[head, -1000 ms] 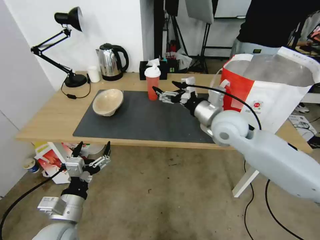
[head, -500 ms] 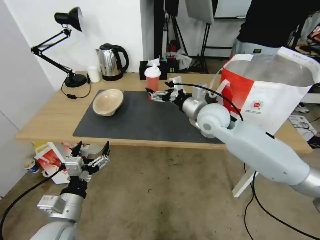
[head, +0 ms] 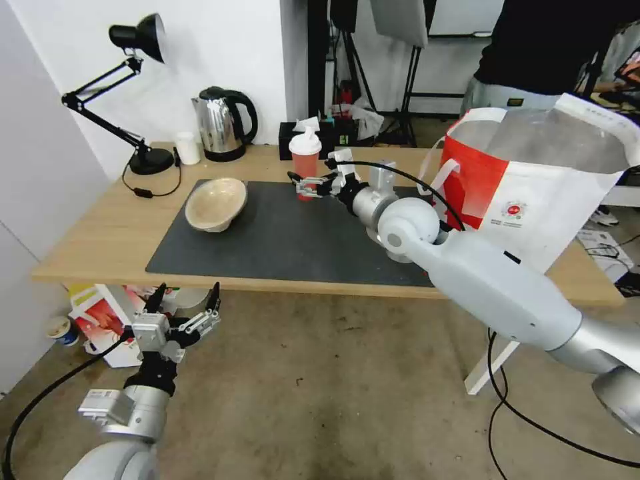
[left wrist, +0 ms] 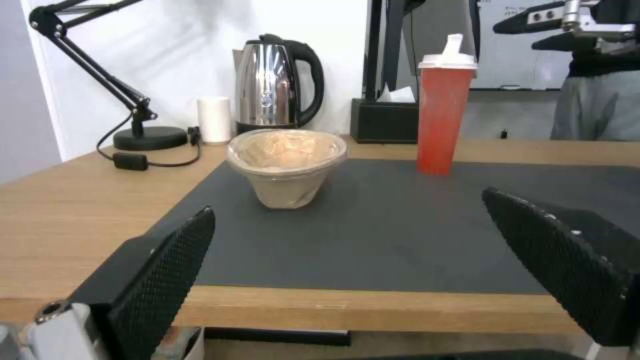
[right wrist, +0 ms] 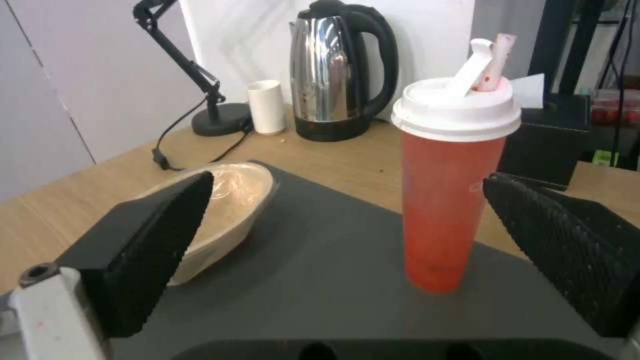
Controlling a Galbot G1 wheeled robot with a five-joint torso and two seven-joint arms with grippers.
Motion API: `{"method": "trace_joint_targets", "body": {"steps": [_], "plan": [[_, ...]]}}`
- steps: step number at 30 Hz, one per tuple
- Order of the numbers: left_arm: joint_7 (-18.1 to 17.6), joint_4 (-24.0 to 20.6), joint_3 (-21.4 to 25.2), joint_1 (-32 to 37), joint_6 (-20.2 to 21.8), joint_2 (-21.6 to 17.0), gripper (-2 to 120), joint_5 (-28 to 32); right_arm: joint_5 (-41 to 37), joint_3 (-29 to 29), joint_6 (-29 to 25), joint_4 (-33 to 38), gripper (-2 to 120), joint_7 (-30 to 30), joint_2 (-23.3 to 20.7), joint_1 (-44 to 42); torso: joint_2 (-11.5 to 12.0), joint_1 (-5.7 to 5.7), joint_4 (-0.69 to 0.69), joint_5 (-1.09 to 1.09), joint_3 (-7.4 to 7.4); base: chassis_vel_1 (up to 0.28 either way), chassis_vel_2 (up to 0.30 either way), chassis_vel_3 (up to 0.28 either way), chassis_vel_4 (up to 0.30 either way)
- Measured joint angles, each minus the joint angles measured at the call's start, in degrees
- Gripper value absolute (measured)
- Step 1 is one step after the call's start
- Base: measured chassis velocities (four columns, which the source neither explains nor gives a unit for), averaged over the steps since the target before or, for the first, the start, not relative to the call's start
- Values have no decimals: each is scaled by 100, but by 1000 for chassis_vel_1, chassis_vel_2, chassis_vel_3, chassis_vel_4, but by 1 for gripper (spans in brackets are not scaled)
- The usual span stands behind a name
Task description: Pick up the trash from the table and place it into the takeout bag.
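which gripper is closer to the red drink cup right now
Right. The right gripper is open at the red drink cup on the table; the left gripper hangs open below the table's front edge.

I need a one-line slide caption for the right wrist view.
Open right gripper approaches the red cup standing on the dark mat; beige bowl nearby.
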State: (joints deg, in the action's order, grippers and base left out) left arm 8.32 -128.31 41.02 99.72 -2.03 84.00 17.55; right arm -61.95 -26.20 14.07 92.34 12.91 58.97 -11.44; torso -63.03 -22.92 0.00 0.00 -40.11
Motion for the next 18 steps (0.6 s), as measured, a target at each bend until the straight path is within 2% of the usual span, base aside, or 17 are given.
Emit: {"method": "trace_joint_targets", "body": {"steps": [18], "plan": [[2, 24, -41, -16, -12, 5, 100, -3, 193, 104, -4, -610, 100, 13, 272, 48, 0, 0, -1, 0, 0, 0, 0, 0, 0]]}}
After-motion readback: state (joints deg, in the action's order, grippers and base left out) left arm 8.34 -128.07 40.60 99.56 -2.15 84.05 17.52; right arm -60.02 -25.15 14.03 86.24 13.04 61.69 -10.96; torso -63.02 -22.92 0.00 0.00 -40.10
